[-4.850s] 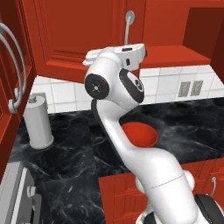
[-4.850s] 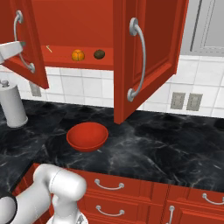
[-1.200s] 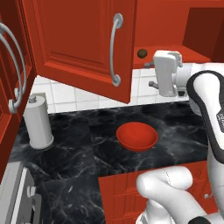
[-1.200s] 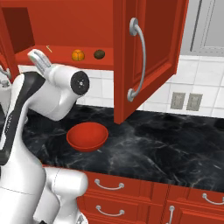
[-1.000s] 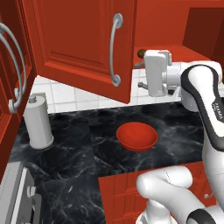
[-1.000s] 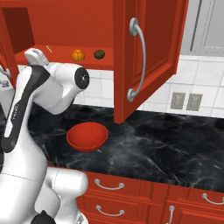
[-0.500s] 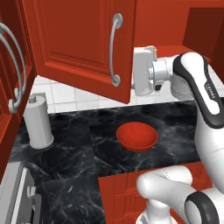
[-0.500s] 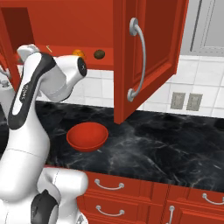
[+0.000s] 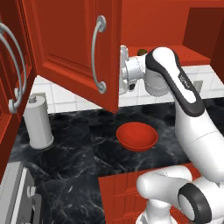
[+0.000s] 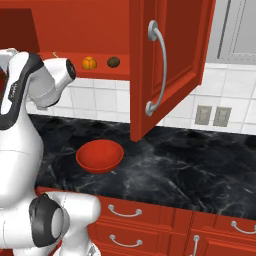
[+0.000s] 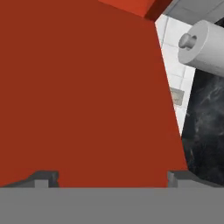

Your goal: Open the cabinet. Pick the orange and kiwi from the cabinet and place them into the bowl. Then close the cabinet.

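Now the end effector (image 11: 113, 176), wide open and empty, has swung in behind the cabinet (image 9: 70, 48) door.

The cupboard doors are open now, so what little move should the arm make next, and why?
Probably turn the open claw away from the red wooden cabinet door toward the small bright orange on the shelf: both fruits sit there untouched, and the glossy red bowl is empty.

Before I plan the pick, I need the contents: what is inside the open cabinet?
On the cabinet shelf sit the orange and, beside it, the kiwi, apart from each other. The shelf's left end is hidden behind the arm, and its right part behind the open door.
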Tool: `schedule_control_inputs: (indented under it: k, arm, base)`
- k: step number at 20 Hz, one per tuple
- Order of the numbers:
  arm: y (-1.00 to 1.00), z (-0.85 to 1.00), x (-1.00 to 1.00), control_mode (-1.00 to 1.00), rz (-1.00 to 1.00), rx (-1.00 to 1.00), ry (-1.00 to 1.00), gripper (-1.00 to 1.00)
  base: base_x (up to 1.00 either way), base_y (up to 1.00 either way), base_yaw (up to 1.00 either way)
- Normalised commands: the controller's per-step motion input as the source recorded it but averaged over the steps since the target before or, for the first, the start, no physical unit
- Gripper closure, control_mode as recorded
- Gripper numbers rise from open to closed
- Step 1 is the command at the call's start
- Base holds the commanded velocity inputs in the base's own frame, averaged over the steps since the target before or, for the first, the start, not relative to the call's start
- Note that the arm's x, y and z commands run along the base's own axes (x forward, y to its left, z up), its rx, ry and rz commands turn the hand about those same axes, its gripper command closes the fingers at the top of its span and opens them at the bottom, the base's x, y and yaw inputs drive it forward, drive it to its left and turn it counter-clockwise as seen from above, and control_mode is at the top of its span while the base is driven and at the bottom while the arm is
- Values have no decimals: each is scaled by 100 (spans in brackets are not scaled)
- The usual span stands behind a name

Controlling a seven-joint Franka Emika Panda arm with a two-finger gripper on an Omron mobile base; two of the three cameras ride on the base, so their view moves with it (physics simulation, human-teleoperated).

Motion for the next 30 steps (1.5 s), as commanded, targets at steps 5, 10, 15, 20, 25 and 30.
schedule_control_inputs:
  k: [5,10,15,20,25,30]
  arm:
    - [87,-2,-2,-100,6,0,0,-100]
    - [8,0,0,-100,0,0,0,-100]
    - [-61,7,-15,-100,0,-2,-21,-100]
    - [-56,11,-8,-100,0,-17,-34,-100]
    - [-51,13,-8,-100,0,-30,-43,-100]
    - [-55,5,-18,-100,-4,-33,-39,-100]
  base:
    - [0,0,0]
    - [0,0,0]
    - [0,0,0]
    - [0,0,0]
    - [0,0,0]
    - [0,0,0]
